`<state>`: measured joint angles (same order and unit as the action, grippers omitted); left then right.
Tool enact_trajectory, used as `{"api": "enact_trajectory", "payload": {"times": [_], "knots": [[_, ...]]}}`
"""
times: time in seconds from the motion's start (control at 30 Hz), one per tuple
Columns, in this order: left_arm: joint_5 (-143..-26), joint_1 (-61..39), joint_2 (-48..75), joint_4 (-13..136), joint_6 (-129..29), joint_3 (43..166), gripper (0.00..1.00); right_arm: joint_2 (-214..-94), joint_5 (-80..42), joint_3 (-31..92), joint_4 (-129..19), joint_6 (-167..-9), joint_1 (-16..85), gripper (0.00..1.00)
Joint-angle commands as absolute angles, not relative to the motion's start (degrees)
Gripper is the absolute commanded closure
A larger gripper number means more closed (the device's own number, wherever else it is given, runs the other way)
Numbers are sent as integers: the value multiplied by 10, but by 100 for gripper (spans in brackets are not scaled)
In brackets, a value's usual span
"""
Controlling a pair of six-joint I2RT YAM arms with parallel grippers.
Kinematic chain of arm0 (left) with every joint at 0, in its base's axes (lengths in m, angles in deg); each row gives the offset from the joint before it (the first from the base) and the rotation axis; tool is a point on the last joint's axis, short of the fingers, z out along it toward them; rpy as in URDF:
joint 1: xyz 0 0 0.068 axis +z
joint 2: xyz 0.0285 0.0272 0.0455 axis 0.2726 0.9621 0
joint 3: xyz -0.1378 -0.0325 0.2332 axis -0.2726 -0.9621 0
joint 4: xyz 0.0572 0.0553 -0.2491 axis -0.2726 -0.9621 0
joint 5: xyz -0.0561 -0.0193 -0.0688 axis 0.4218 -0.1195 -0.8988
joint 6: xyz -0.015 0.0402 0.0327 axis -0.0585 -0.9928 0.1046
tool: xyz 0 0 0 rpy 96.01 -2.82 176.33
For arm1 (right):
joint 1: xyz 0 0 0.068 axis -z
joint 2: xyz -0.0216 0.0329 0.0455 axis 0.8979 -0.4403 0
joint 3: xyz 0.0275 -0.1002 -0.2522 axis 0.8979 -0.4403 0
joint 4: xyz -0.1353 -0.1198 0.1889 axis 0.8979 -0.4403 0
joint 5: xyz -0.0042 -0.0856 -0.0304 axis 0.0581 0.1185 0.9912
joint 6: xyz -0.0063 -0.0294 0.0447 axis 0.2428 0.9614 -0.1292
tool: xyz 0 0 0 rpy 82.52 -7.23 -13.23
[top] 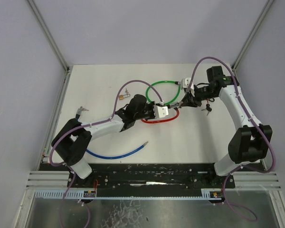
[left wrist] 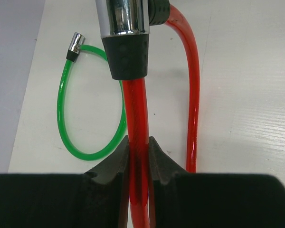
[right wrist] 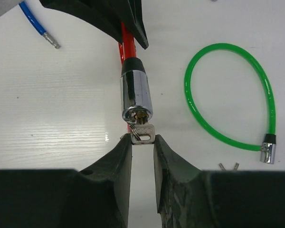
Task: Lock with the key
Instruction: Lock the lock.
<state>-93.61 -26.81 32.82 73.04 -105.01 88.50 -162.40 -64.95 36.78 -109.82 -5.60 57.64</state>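
From above, the left arm [top: 104, 126] reaches in from the near left and the right arm [top: 233, 102] curls round from the far right. They meet head-on over the middle of the desk [top: 99, 80], where the red cable lock [top: 156, 121] lies in a small loop. Coming at it from opposite ends lets one arm steady the lock while the other works the keyhole. A green cable lock [top: 162, 83], a blue cable [top: 114, 156] and some spare keys [top: 206, 110] lie around, apart from the work. In the left wrist view the left fingers [left wrist: 111, 166] are pinched narrow on the red cable itself, just behind the black collar [left wrist: 128, 57] and the chrome barrel [left wrist: 122, 16]. That hold looks meant to stop the barrel swinging or rolling as the key is turned. The cable is glossy, translucent red plastic, bending back beside itself in a tight curve. In the right wrist view the right fingers [right wrist: 118, 161] stand narrow, closed from both sides on the flat head of the key [right wrist: 143, 134], whose blade sits in the barrel's end face. Gripping the head by its flats should give purchase for a twist about the barrel's axis. The barrel is short and mirror-bright, with a brass-coloured keyhole. Whether the lock is already turned I cannot tell.
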Motion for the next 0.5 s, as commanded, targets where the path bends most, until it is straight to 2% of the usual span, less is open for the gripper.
{"api": "enact_trajectory", "payload": {"times": [0.0,0.07,0.17,0.33,0.47], "knots": [[-955,-273,329,692,-1043,890,100,-1649,-673,409,-1150,-110,563,90],[-955,-274,329,692,-1043,890,100,-1653,-674,414,-1159,-110,563,90],[-955,-274,328,692,-1043,889,100,-1626,-680,376,-1159,-6,562,92],[-955,-274,330,690,-1043,891,100,-1493,-672,211,-976,109,555,92],[-957,-274,333,687,-1043,895,100,-1427,-663,127,-896,261,552,92]]}}
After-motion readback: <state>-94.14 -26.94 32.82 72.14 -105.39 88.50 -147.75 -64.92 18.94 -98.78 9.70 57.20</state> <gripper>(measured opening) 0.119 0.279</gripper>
